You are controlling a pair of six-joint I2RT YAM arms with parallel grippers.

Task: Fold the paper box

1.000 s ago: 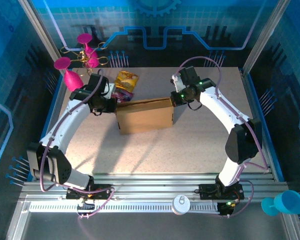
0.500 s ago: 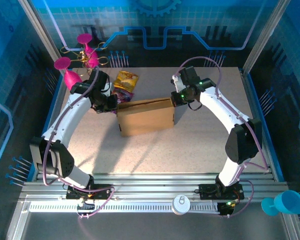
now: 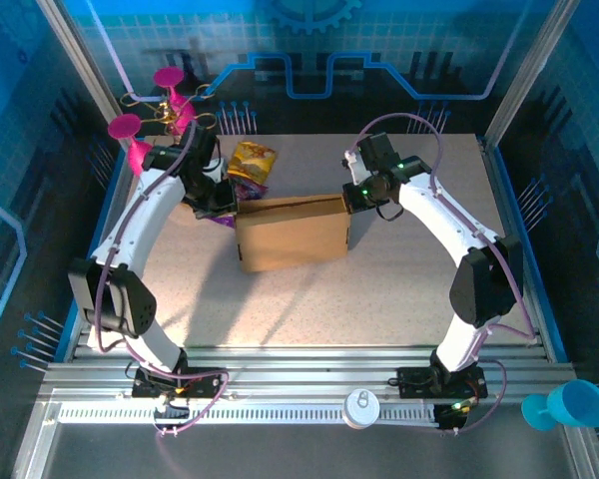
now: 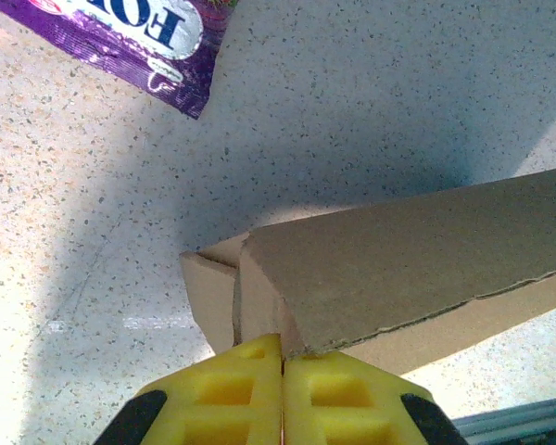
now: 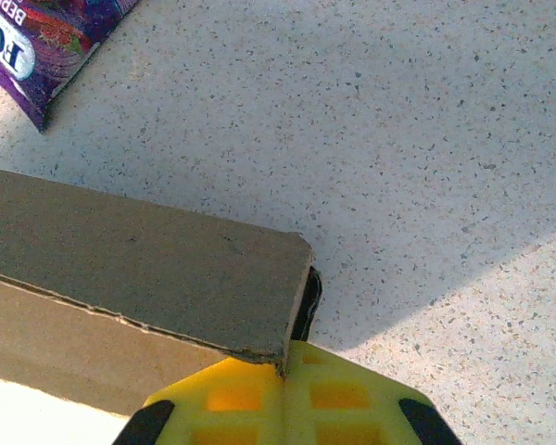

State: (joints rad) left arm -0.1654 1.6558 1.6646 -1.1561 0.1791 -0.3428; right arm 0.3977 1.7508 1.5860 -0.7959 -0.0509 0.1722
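Evidently pinched lid-flap corner of paper box with closed right end effector, likely to hold the fold down. Saw left end effector closed at opposite corner; grip unclear. Found paper box mid-bench, purple packet beyond.

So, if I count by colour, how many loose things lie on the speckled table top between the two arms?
Brown paper box: 1
Yellow packet: 1
Purple packet: 1
Total: 3
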